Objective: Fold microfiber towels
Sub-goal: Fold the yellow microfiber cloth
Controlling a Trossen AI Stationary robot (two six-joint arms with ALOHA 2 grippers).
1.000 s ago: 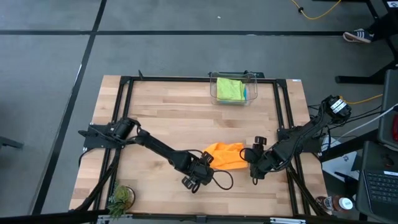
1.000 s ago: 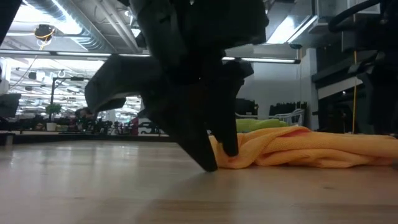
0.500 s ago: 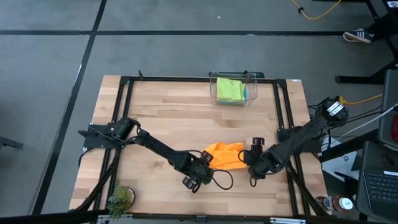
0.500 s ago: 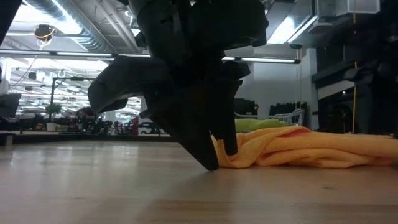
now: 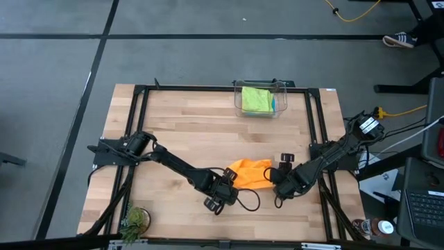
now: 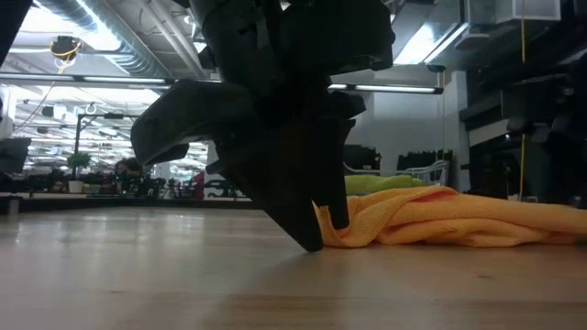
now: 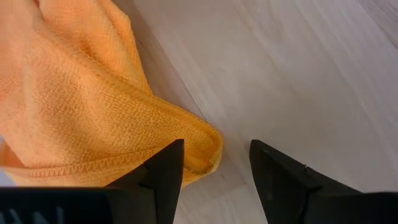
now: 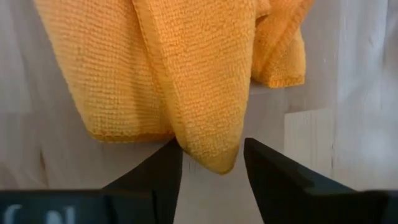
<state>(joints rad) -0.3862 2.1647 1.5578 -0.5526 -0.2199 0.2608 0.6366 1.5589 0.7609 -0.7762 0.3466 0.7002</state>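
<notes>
On the counter [image 5: 180, 132], both grippers flank the crumpled orange towel [image 5: 251, 172]: left gripper [image 7: 214, 163] parted at one corner, right gripper [image 8: 208, 163] (having crept closer) parted around another, nothing pinched yet.

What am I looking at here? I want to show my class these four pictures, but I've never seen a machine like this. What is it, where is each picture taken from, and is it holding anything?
It is a robot with two dark arms at a wooden table, each ending in a two-fingered gripper. One picture looks straight down from above, one looks level across the tabletop, and two come from cameras on the arms' wrists. A crumpled orange towel lies on the table. The left gripper and the right gripper sit at opposite ends of it, jaws open around a corner each, so nothing is held yet. At the far edge a clear plastic bin holds a lime green towel.
</notes>
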